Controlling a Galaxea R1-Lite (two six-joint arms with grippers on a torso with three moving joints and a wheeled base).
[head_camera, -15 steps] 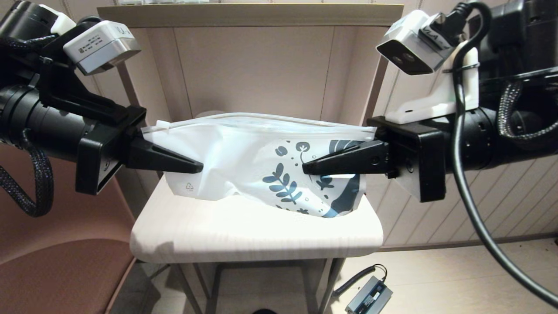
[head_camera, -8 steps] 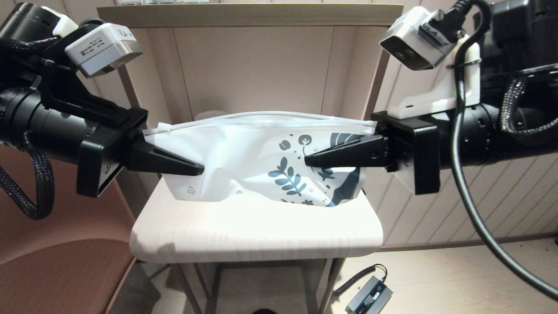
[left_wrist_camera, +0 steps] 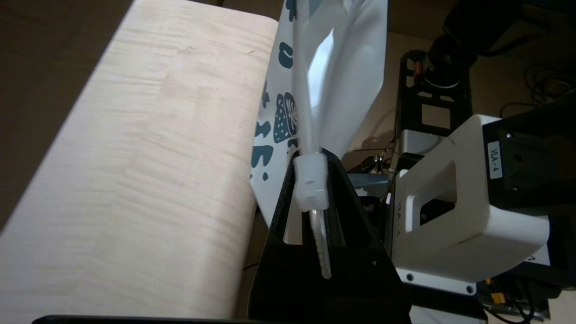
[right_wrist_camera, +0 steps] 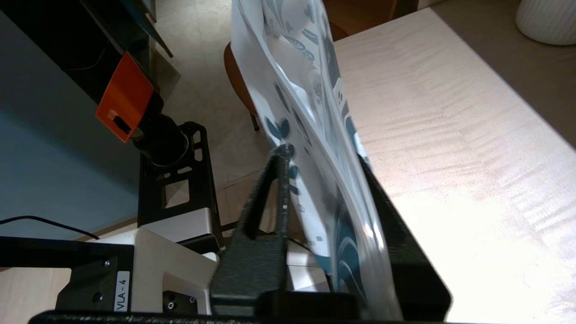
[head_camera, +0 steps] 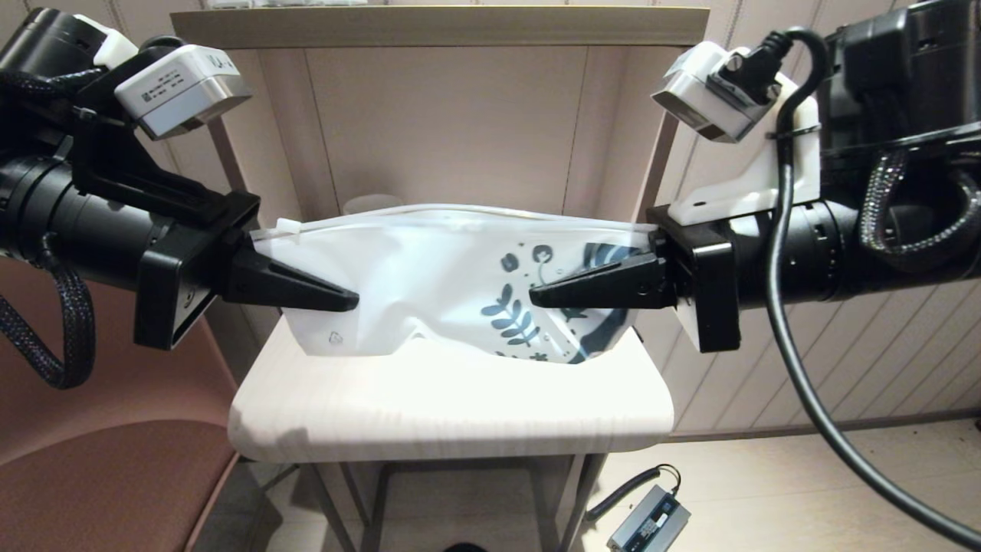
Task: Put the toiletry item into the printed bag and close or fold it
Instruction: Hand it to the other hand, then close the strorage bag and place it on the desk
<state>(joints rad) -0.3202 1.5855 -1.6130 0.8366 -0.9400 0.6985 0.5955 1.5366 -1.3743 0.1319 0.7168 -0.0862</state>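
Note:
The printed bag hangs stretched between both grippers over the small table, its lower edge clear of the tabletop. Its blue leaf print is at the right end. My left gripper holds the plain end; in the left wrist view the left gripper is shut on the zip edge at the white slider. My right gripper is at the printed end. In the right wrist view the right gripper stands open, with the bag slanting across the gap. The toiletry item is hidden.
A white ribbed mug stands at the back of the table, its rim just showing behind the bag. A brown seat is at the left. A small device with a cable lies on the floor at the right.
The bag has come down a little, but its bottom still hangs clear of the table. The right wrist has rolled and its fingers have parted. The left arm has barely moved.

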